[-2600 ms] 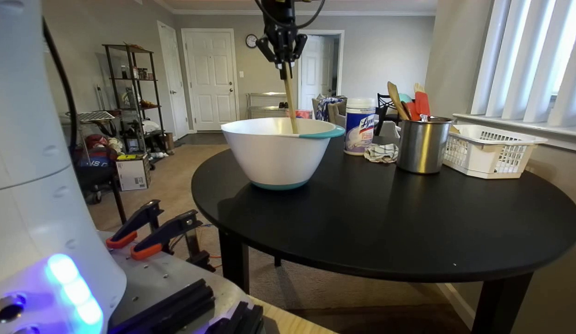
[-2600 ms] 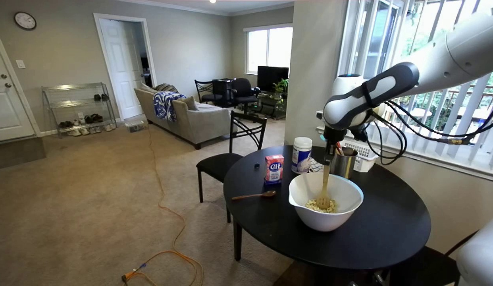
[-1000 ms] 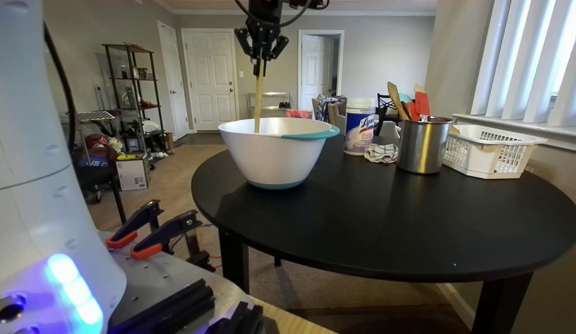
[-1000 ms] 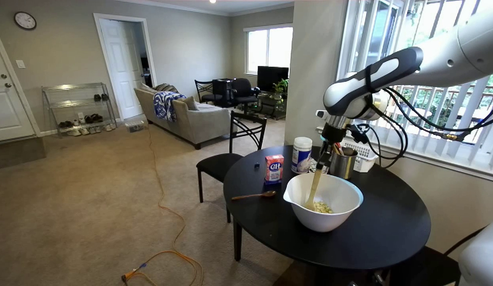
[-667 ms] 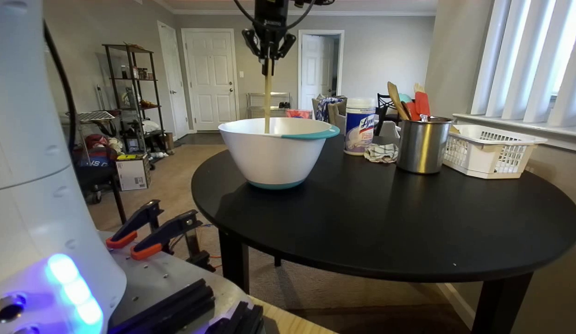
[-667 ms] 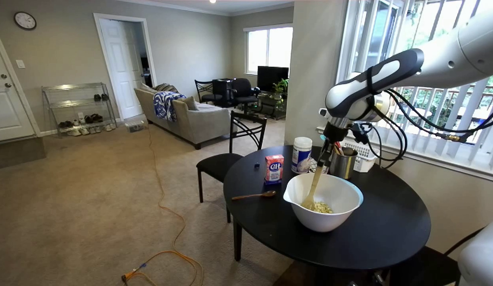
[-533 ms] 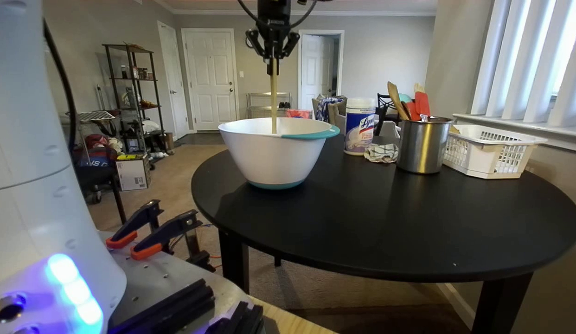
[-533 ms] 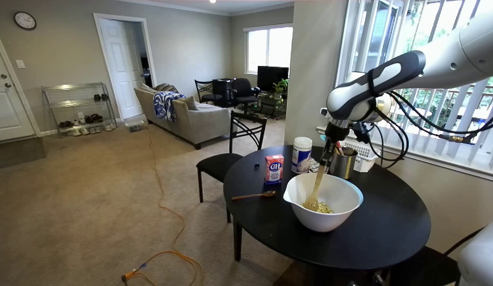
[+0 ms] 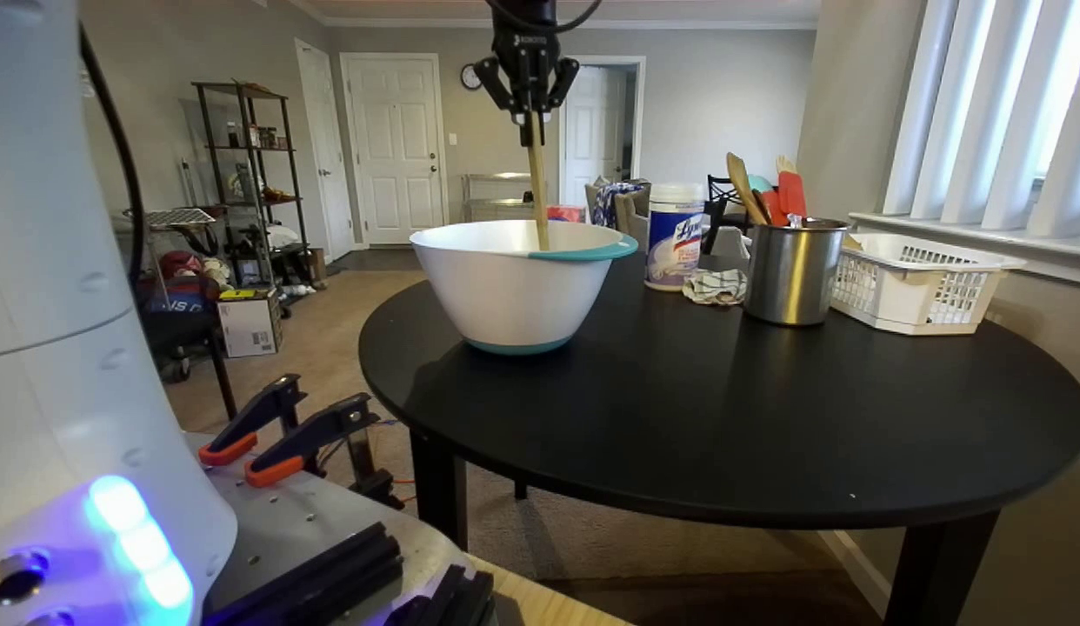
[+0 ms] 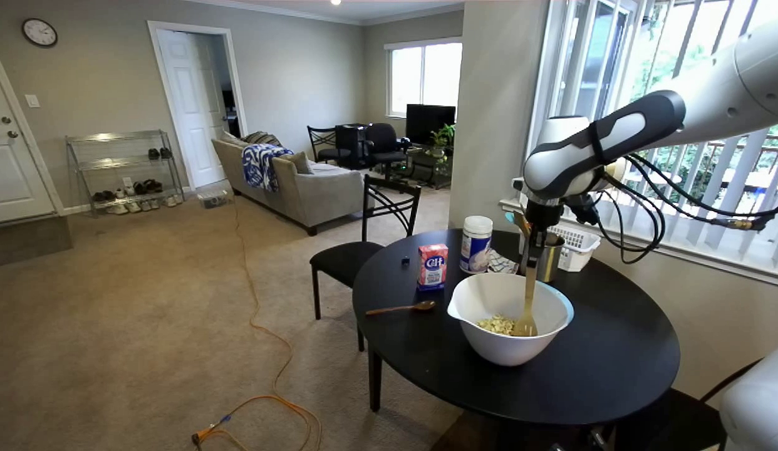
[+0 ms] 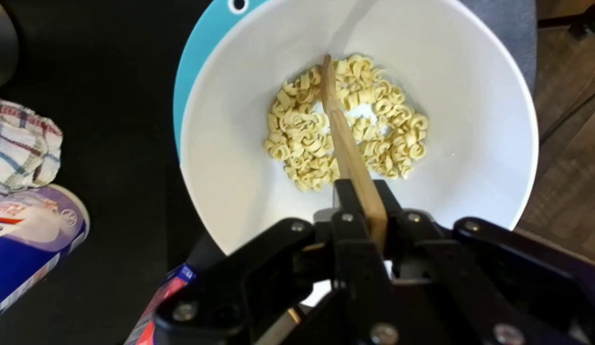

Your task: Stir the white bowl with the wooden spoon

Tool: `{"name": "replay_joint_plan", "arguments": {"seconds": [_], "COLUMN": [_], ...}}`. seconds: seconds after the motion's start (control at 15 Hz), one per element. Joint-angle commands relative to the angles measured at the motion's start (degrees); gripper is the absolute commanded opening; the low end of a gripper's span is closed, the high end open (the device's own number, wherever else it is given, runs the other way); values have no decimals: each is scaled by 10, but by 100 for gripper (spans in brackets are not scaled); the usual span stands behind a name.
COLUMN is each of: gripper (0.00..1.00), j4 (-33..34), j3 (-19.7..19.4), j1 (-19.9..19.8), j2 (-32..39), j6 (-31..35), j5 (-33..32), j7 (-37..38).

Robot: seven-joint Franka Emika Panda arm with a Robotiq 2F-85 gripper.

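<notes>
Arm (image 10: 668,116) was outstretched, tool (image 11: 365,191) pointing down and clenched on the handle of the wooden spoon (image 11: 347,143). Spoon slanted below the tool, head at the pasta (image 11: 302,132) inside the white bowl (image 9: 514,296), upright on the table (image 9: 723,417).

Wrist view close above bowl (image 11: 474,120), downward; both ext. views farther off, same tbl (image 9: 749,417).

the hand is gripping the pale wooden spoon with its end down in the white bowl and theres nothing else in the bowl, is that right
Not quite: the white bowl isn't otherwise empty. The wrist view shows pale yellow curly pieces, apparently pasta, on its bottom. The rest holds: the hand is gripping the pale wooden spoon, with its end down in the bowl.
</notes>
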Motion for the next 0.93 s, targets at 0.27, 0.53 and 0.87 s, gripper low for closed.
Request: {"name": "replay_joint_plan", "arguments": {"seconds": [0.27, 0.53, 0.87], "gripper": [4, 4, 4], "j4": [7, 9, 16], "j3": [-8, -6, -5], "j1": [19, 14, 18], "j2": [-11, -16, -11], "j6": [-84, -83, -71], "j5": [79, 111, 168], "j7": [-90, -89, -80]}}
